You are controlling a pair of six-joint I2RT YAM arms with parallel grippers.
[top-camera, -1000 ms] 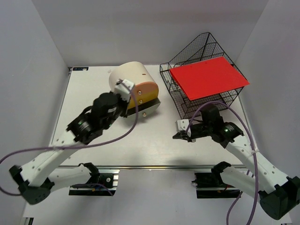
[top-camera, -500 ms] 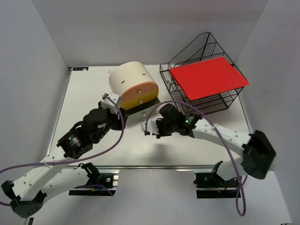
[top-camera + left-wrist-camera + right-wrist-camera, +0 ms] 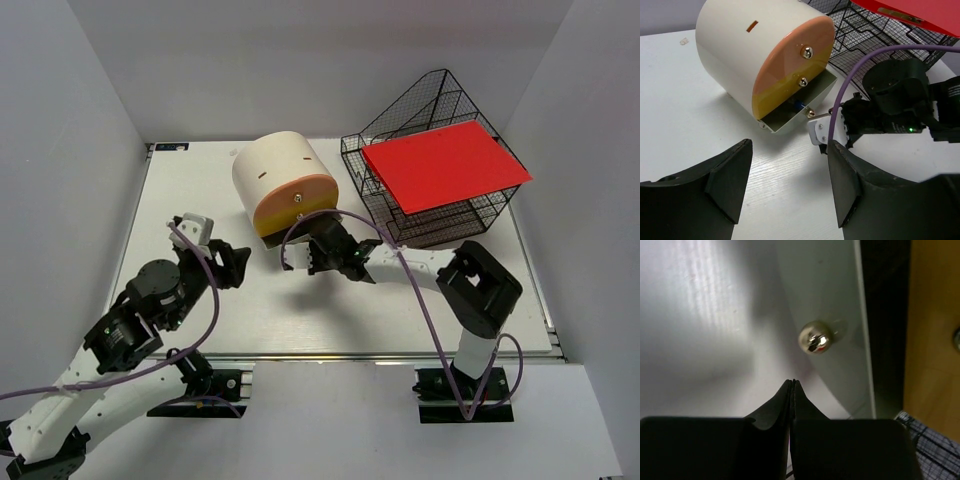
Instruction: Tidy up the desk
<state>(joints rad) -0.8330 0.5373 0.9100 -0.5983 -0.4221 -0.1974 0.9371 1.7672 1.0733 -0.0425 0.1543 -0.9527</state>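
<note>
The right claw (image 3: 792, 390), pinched tight and empty, sits by the knob (image 3: 815, 337) on the open drawer (image 3: 790, 117) (maybe to push it in); the left claw (image 3: 789, 167) gapes wide.

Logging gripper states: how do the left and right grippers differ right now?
The left gripper is open; the right gripper is shut. The left sits back from the drawer box; the right is close to its open bottom drawer's knob. Both hold nothing.
</note>
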